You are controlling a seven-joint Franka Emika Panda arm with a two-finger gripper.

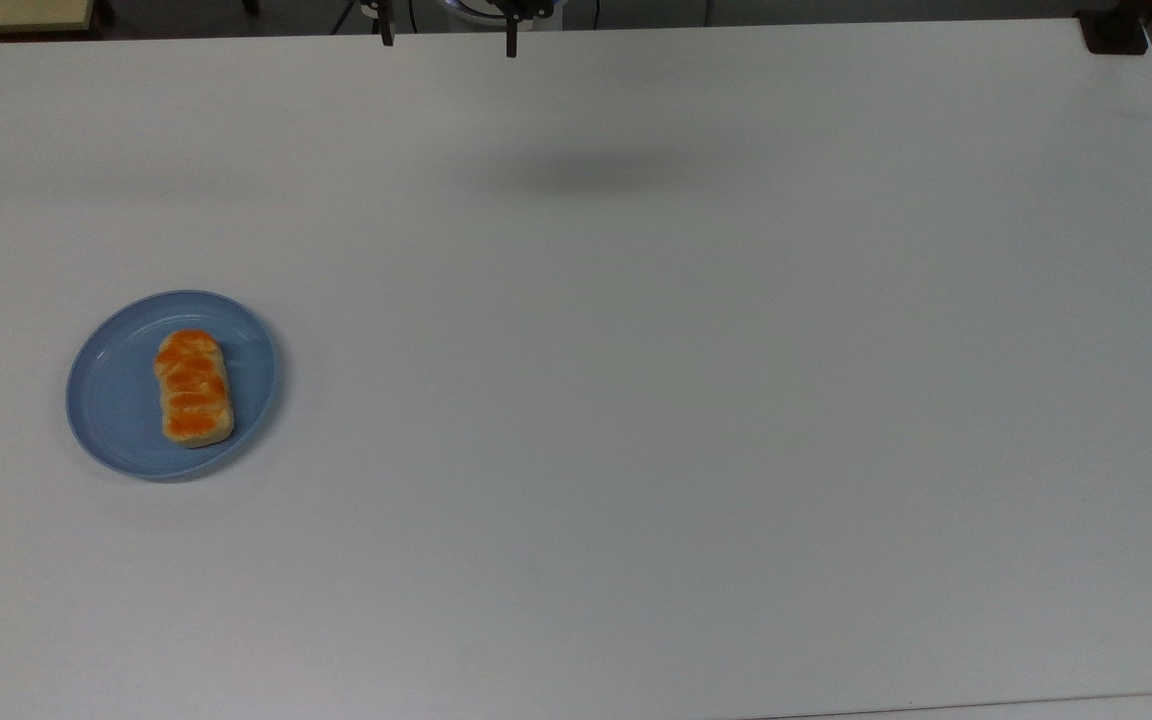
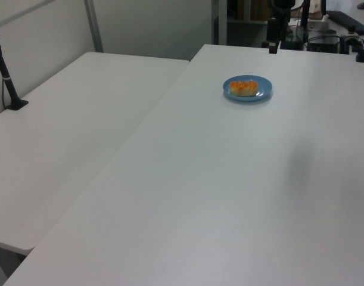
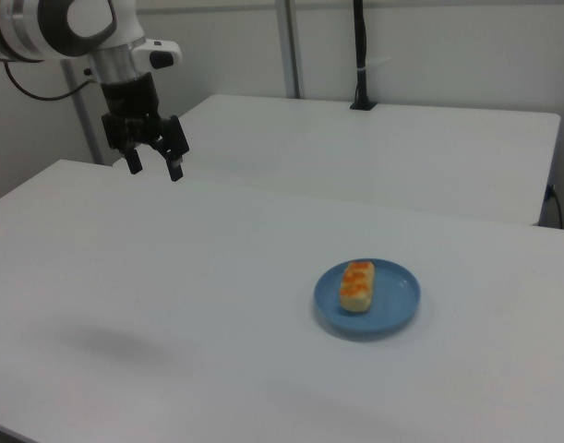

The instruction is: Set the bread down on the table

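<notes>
The small oblong loaf of bread, pale beige with a glossy orange-brown segmented top, lies flat on a round blue plate. In the top view the plate sits toward the left of the large white matte desk, and the loaf rests a little right of the plate's middle, its long axis running roughly up and down the picture. In the right view the same bread lies on the left half of the plate, which stands at the right of the desk. In the left view the plate and bread sit at the far end of the desk.

The robot's black two-finger gripper hangs from the white arm in the right view, above the desk's far left part and well apart from the plate. Its jaws stand open, the two fingers spread with a clear gap between them, holding nothing. In the top view the gripper shows at the upper edge, its fingertips pointing down over the desk's far rim. A soft grey shadow lies on the desk below it.

A second white desk stands beside the first, with a black post rising from its far edge.
</notes>
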